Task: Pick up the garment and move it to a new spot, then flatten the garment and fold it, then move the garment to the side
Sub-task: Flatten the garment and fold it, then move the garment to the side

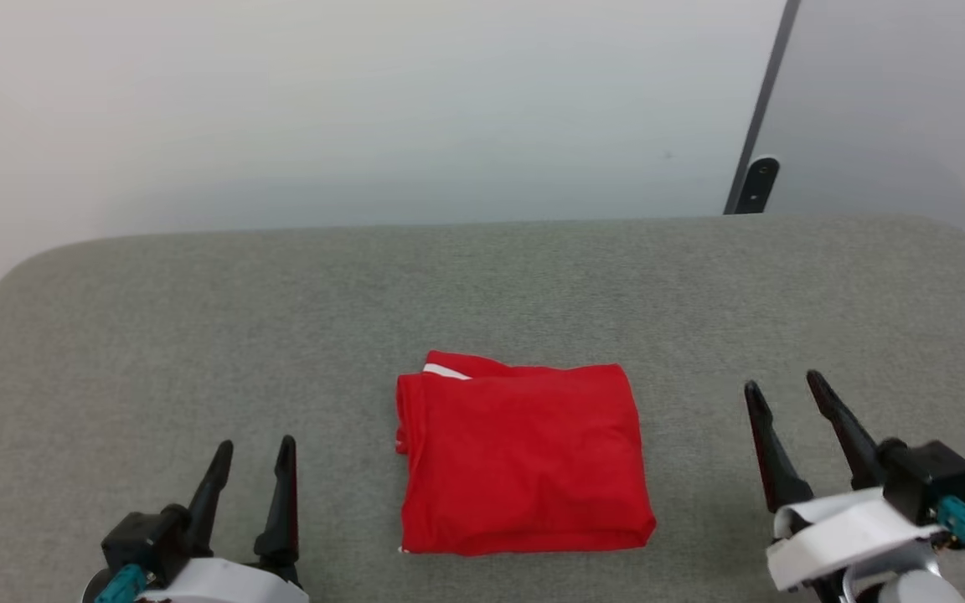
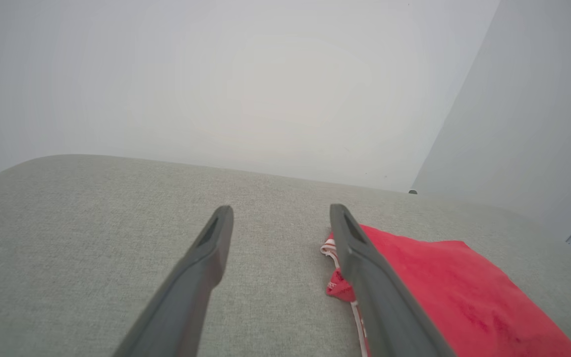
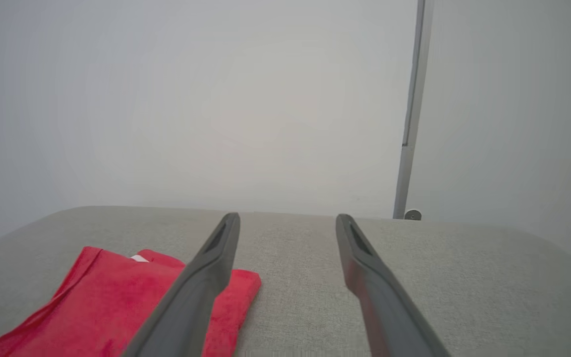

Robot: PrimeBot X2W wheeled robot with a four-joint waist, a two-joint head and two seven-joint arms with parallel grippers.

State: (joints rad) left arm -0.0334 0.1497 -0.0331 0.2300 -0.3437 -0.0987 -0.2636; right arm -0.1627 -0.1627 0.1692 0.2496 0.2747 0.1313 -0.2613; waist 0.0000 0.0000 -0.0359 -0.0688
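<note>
The garment [image 1: 523,459] lies folded into a compact red rectangle on the grey cushioned surface [image 1: 482,293], near its front middle, with a sliver of white showing at the top left corner. My left gripper [image 1: 255,448] stands open at the lower left, well clear of the cloth. At the lower right my right gripper [image 1: 782,383] is open too, apart from the cloth. In the left wrist view the garment [image 2: 454,292] lies to the right of the open gripper [image 2: 281,212]. In the right wrist view the garment [image 3: 117,302] lies left of the open gripper [image 3: 288,220].
A pale wall rises behind the surface's rounded far edge. A dark vertical post with a black bracket [image 1: 757,184] stands at the back right. Bare grey fabric stretches to both sides of the cloth and behind it.
</note>
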